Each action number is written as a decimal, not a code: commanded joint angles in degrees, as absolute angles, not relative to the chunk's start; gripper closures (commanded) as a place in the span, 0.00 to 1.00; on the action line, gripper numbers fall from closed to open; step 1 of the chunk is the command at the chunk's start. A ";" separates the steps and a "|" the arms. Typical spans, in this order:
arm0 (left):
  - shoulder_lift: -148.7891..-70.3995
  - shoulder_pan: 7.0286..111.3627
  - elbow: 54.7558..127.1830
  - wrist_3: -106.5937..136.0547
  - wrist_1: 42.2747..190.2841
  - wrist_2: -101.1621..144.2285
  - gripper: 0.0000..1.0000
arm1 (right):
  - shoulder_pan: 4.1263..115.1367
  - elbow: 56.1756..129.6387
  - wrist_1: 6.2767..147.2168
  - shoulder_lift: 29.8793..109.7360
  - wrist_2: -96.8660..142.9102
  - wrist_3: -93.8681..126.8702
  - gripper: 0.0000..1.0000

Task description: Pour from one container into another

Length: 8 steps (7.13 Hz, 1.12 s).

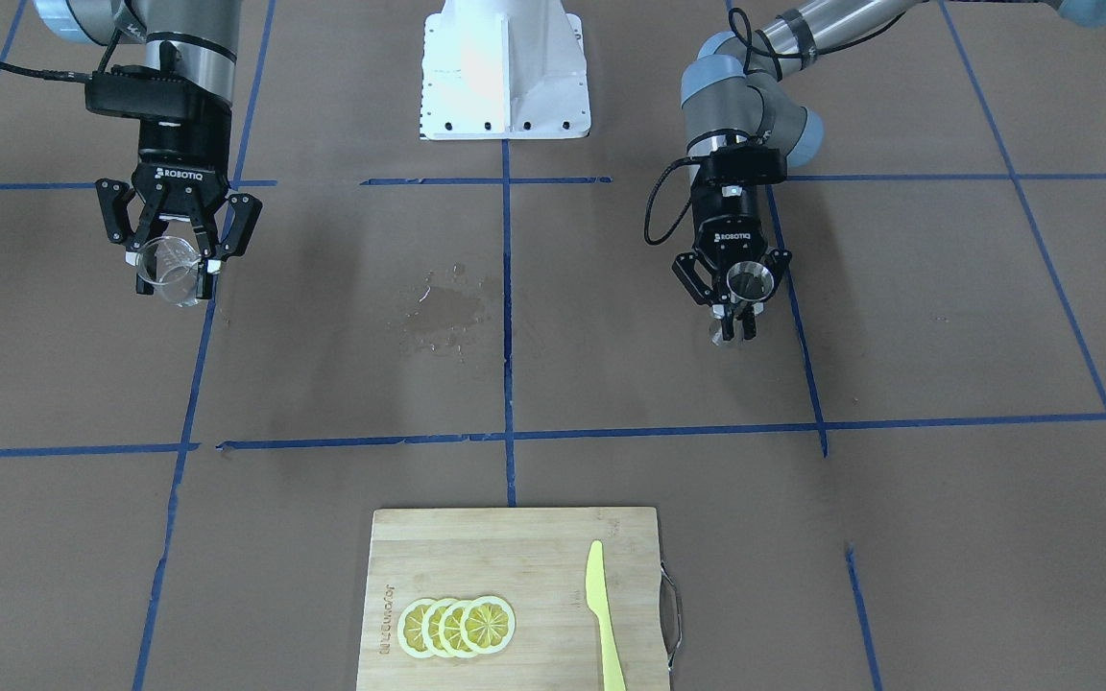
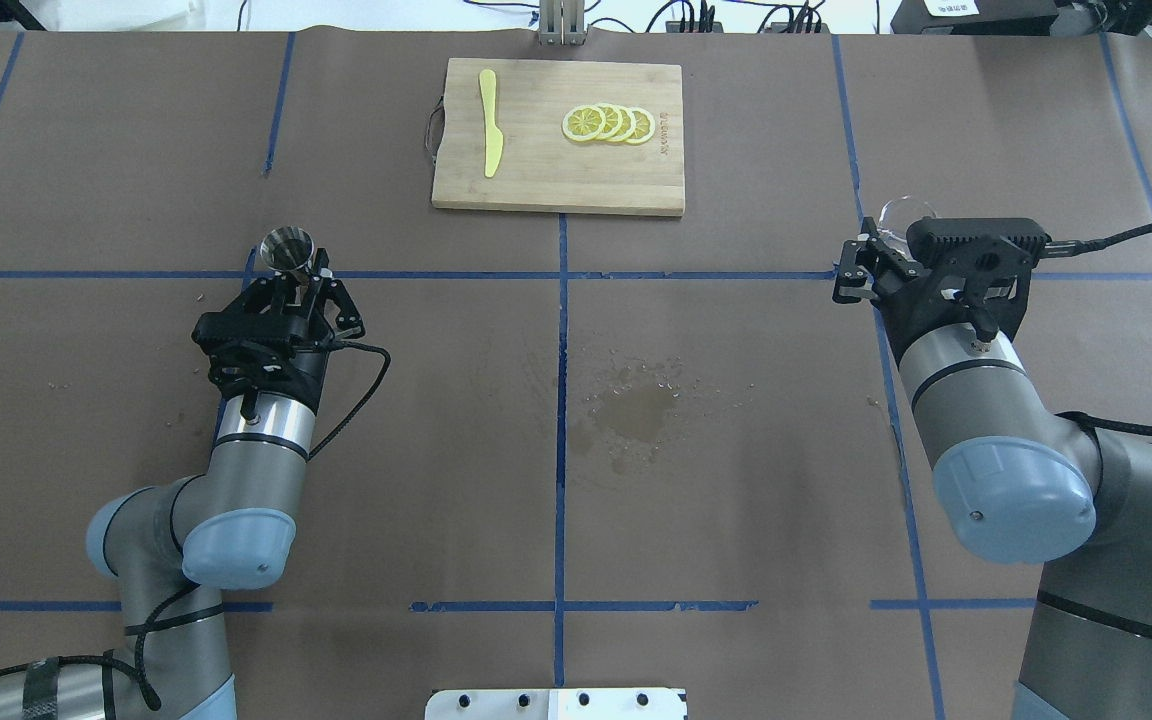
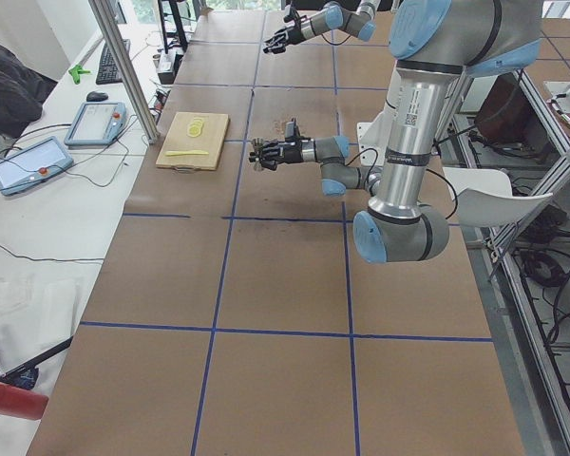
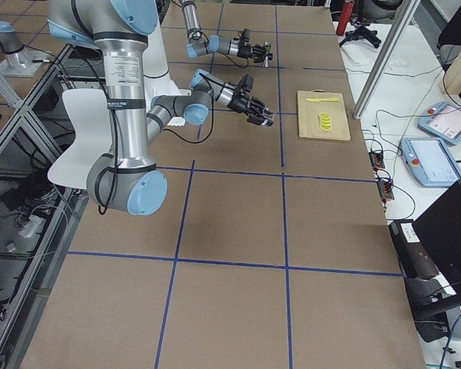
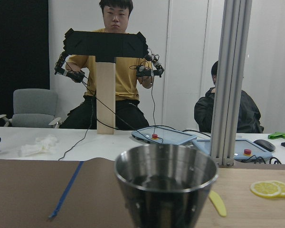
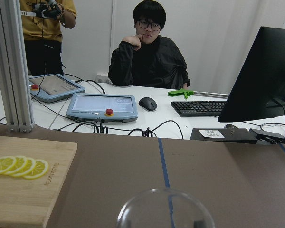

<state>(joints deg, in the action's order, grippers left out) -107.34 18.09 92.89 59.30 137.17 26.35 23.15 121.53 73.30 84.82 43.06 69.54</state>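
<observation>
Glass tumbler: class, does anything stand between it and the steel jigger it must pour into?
Nothing visible. The right claw holds the glass tumbler and the left claw holds the jigger, both in the air, with only bare table and a wet stain between them.

Brown paper-covered counter (image 2: pixel 736 450), blue tape grid. Wet patch (image 2: pixel 636 410) near centre, small splashes around it. Bamboo cutting board (image 2: pixel 556 175) at far edge, metal handle (image 2: pixel 429 130) on one end. Four overlapping lemon slices (image 2: pixel 608 123) on board; yellow plastic knife (image 2: pixel 489 135) flat on same board, apart from slices. Beyond counter: teach pendant (image 6: pixel 102 107), mouse (image 6: pixel 147 103), keyboard (image 6: pixel 197 108), monitor (image 6: pixel 266 80). Seated person in black (image 6: pixel 149 57); standing person in yellow shirt (image 5: pixel 115 71).
</observation>
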 commanded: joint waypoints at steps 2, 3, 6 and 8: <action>-101.02 21.87 95.80 64.39 128.06 27.77 1.00 | 23.03 121.73 73.30 84.81 43.07 69.79 1.00; -99.25 22.49 95.80 64.68 127.97 27.77 1.00 | 23.03 121.64 73.30 84.81 43.07 69.79 1.00; -97.47 23.20 95.71 83.86 116.53 28.82 1.00 | 23.20 121.03 73.65 85.69 43.86 69.96 1.00; -97.65 23.29 99.98 97.23 97.93 38.00 1.00 | 23.20 120.14 73.83 88.41 43.60 73.21 1.00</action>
<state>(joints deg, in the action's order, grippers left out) -97.61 23.23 97.10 89.31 109.22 32.71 23.20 120.36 73.67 86.92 43.77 71.89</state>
